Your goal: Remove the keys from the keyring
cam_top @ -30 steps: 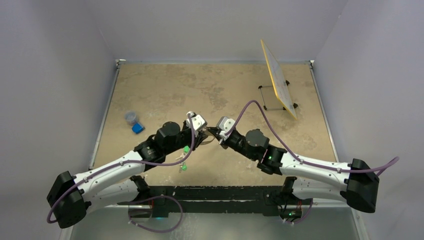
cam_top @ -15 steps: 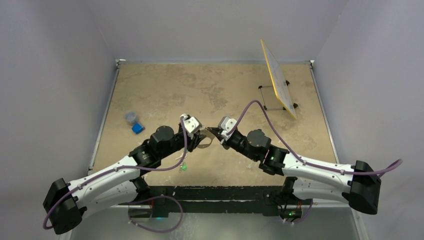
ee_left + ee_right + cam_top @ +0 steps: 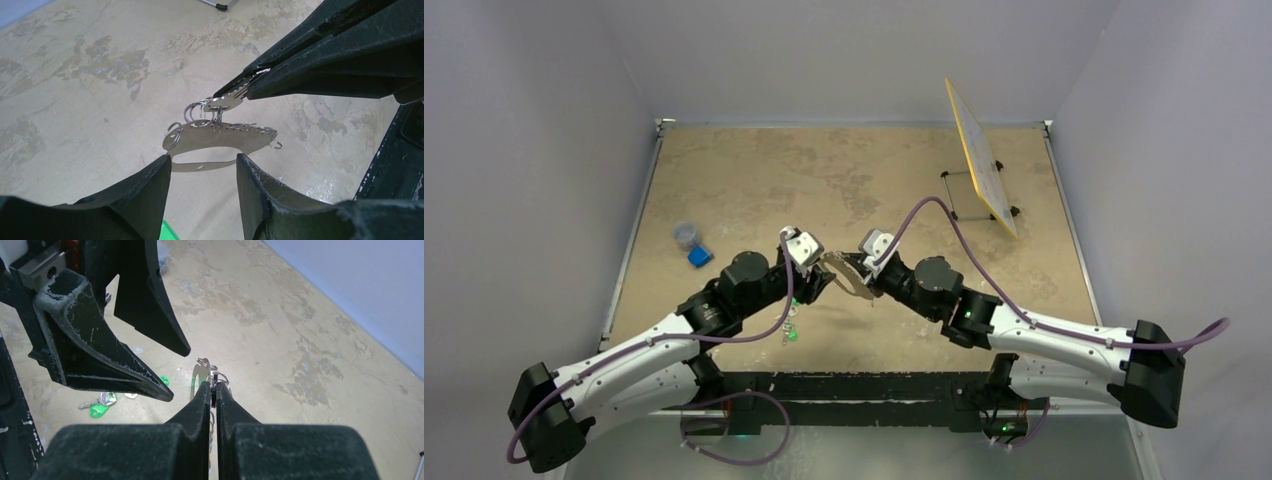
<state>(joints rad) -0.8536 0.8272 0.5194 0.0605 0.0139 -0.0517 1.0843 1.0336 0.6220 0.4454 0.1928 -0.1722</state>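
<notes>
My right gripper (image 3: 852,264) is shut on a small silver key (image 3: 231,99), pinched at its fingertips (image 3: 212,386). The keyring (image 3: 220,139), a thin pale oval loop with small split rings (image 3: 197,112) and bits along its top side, hangs from that key above the table. It shows in the top view (image 3: 852,283) and edge-on in the right wrist view (image 3: 198,377). My left gripper (image 3: 203,156) is open and empty, its fingertips on either side of the loop's lower strip, a little short of it. It is just left of the ring in the top view (image 3: 817,270).
A key bunch with green tags (image 3: 791,332) lies on the table under the left wrist and shows in the right wrist view (image 3: 100,405). A blue block (image 3: 699,257) and a small clear pot (image 3: 686,235) sit at the left. A yellow board on a wire stand (image 3: 982,160) is at the back right.
The left gripper has let go of the loop and drawn back very slightly to the left. The loop now hangs from the right gripper alone. The right arm has barely moved.
</notes>
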